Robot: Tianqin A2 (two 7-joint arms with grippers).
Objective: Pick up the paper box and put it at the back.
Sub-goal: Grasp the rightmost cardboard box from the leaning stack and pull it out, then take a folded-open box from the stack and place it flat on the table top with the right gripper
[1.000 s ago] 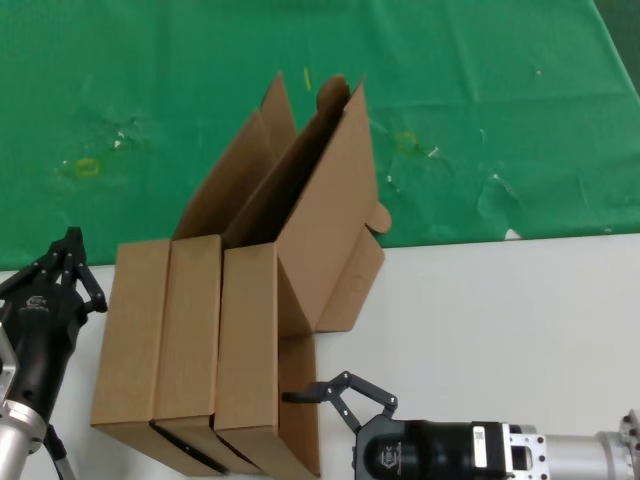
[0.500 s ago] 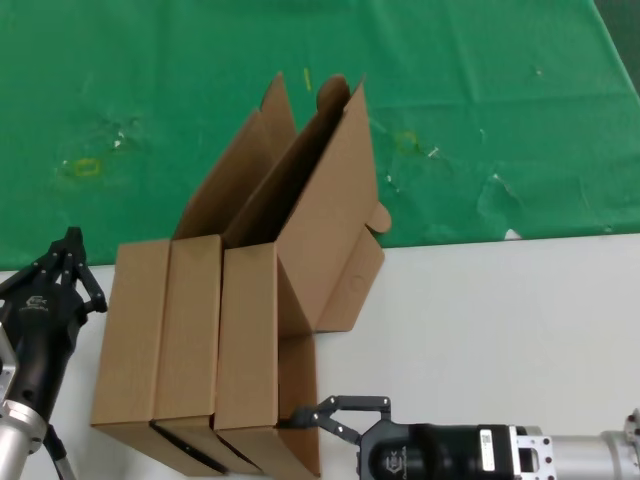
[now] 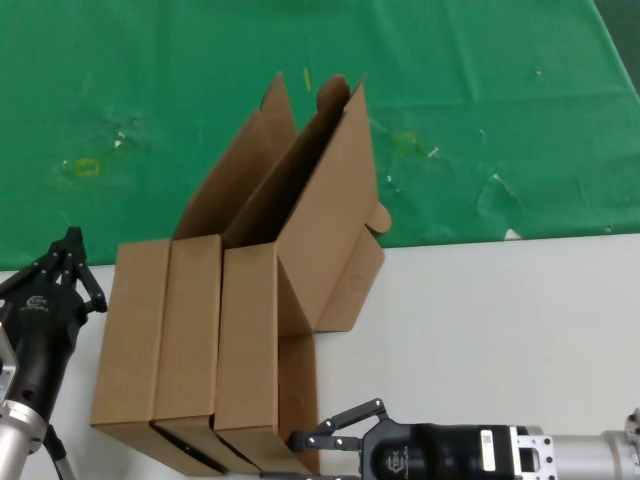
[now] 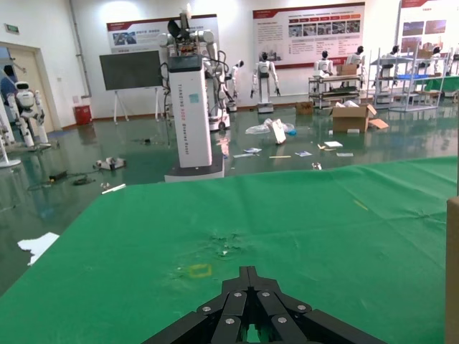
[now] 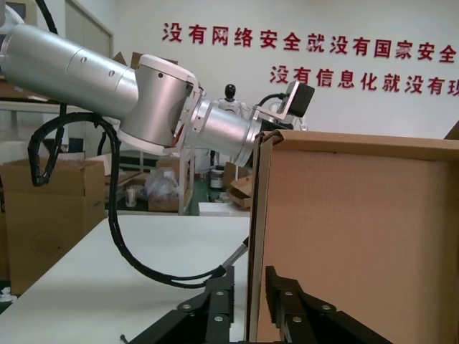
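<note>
Three brown paper boxes stand side by side at the white table's edge, lids open and leaning back over the green cloth [image 3: 150, 80] at the back. My right gripper [image 3: 310, 440] reaches in from the right at the near end of the rightmost paper box [image 3: 248, 340]. In the right wrist view the gripper [image 5: 249, 276] is closing and straddles the thin cardboard edge of that box [image 5: 358, 236], one finger on each side. My left gripper [image 3: 68, 242] is parked left of the boxes, shut and empty. In the left wrist view it [image 4: 249, 271] points over the green cloth [image 4: 323, 215].
The other two boxes [image 3: 130, 330] [image 3: 188, 325] press against the rightmost one. The raised lids [image 3: 320, 190] stand tall over the cloth's front edge. Bare white table [image 3: 500, 320] lies to the right.
My right gripper has stayed almost in place, its fingers narrowing around the box's near wall. The boxes and the left arm have not moved.
</note>
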